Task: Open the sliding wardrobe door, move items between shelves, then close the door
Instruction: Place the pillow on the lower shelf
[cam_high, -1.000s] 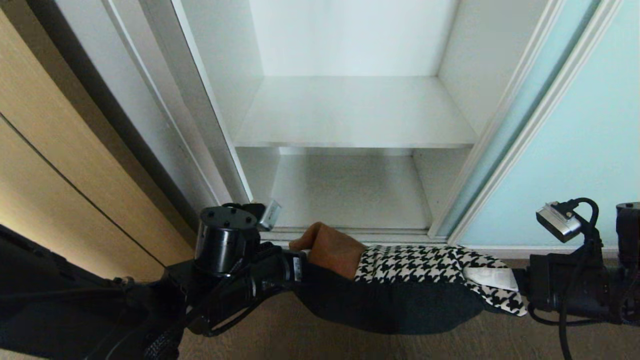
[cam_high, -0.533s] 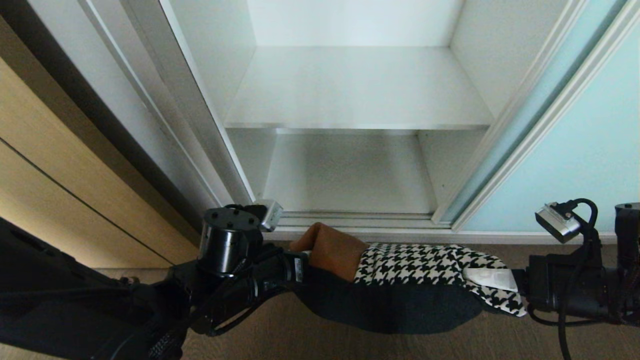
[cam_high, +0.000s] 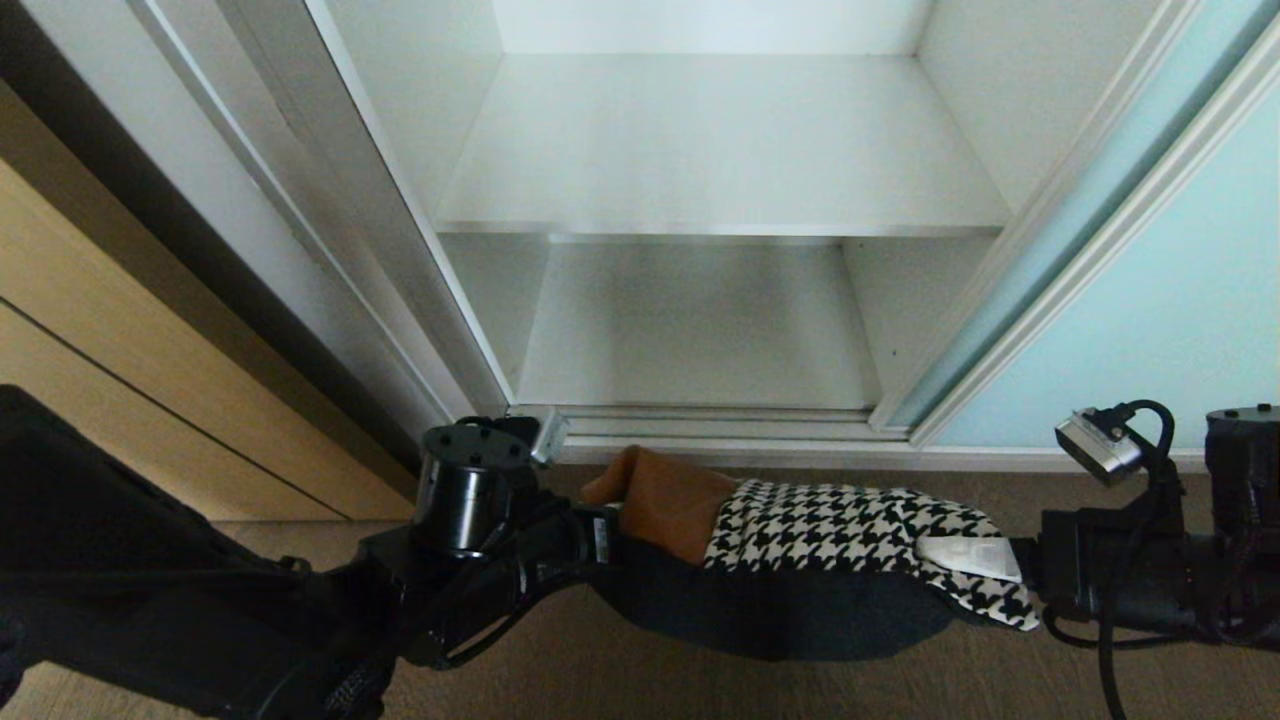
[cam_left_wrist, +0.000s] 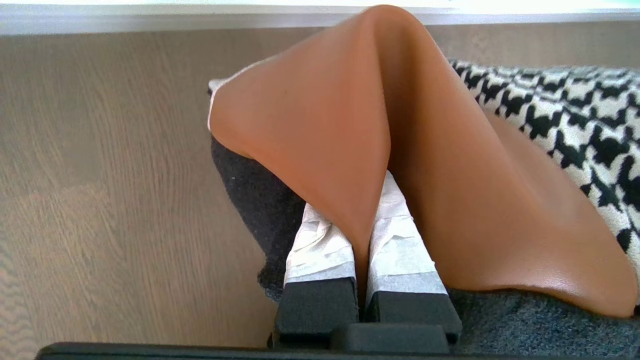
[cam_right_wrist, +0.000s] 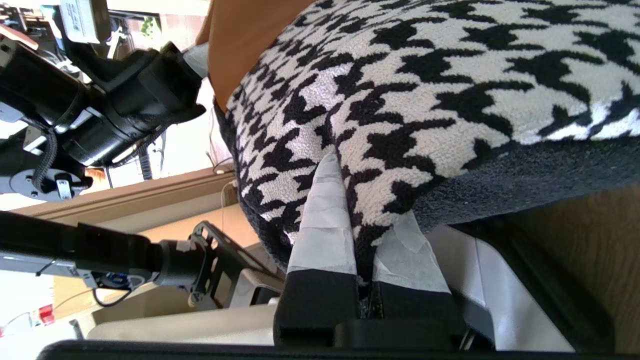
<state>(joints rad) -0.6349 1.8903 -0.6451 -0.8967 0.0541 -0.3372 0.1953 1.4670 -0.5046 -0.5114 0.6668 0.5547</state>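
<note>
**Ana:** Nothing in the grip has changed since a second ago; the head camera has tipped down, so the wardrobe has slid up the picture and more of the bottom compartment shows. The cushion (cam_high: 800, 540) hangs between the same two arms as before.

**Ben:** Who holds what?

**Ana:** The left gripper (cam_left_wrist: 364, 240) has its fingers (cam_left_wrist: 320, 245) closed on a fold of the tan leather end. The right gripper (cam_right_wrist: 357, 240) has its fingers (cam_right_wrist: 325, 220) pinched on the houndstooth end. In the head view the left gripper (cam_high: 600, 535) sits at the cushion's nine o'clock and the right gripper (cam_high: 1030, 570) at its three.

**Ben:** So the long axis runs side to side.

**Ana:** Yes, level with the wardrobe's front edge, slung above the floor (cam_high: 700, 680) just outside the track. The sliding door (cam_high: 1180, 330) is pushed aside at two o'clock, so the opening is free.

**Ben:** And the shelves?

**Ana:** Both lie at twelve o'clock from the cushion: the bottom shelf (cam_high: 700, 330) nearer, the upper shelf (cam_high: 720, 140) above and beyond. Neither arm is nearer; I'd judge they must carry it in together, broadside, and the opening looks wide enough.
</note>
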